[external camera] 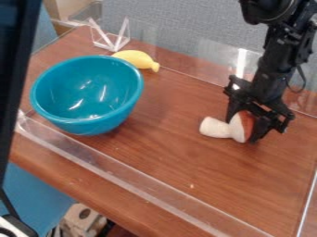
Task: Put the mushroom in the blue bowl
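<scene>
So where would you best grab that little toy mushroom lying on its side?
By the rounded reddish-brown cap, from straight above: the small toy mushroom lies flat with its cream stem pointing left, so the cap offers opposite sides. The black tool is already shut there.

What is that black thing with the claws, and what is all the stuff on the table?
That black thing is a robot arm, seen by one camera looking down from the side. At its tip are fingers, closed around the reddish cap of a toy mushroom, which lies on its side on the wooden table. The white stem sticks out to the left. Over on the left sits a big blue bowl, empty inside. Behind it lies a yellow banana. Clear plastic walls edge the table.
</scene>
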Controlling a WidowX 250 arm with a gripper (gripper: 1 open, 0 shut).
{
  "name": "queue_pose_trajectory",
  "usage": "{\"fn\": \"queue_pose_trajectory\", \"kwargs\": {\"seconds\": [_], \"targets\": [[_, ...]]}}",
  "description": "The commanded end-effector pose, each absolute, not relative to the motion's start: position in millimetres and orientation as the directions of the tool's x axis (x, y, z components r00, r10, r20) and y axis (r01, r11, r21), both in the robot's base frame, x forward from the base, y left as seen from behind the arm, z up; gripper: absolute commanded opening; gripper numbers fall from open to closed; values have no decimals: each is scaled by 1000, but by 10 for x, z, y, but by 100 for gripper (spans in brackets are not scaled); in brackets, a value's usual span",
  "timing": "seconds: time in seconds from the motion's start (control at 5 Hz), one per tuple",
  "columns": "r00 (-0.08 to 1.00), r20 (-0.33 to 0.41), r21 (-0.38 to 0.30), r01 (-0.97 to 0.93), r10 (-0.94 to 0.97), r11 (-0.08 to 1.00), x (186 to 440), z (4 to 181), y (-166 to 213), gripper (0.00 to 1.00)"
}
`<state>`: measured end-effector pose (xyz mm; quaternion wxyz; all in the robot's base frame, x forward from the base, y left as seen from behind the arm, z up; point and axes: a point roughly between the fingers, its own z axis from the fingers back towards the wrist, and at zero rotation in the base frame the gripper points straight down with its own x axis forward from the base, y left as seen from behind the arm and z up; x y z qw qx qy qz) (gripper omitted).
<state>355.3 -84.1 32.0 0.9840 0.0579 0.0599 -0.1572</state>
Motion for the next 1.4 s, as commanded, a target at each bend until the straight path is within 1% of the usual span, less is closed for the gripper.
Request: {"fn": "queue_pose_trajectory", "kwargs": {"seconds": [0.0,0.2,0.4,0.6,0.8,1.0,1.2], "targets": [[959,-87,104,280,-271,954,3624,377,-728,0],[963,-69,111,266,-260,957,3572,524,-789,0],[952,-51,119,306,-302,945,3525,700,-688,0],[945,-19,128,327,-327,936,3496,968,-529,0],[960,1,139,278,-281,950,3406,1153,-368,0],[963,18,147,262,-268,954,3294,1282,-284,0],[964,33,152,257,-265,954,3204,1365,-231,0]]}}
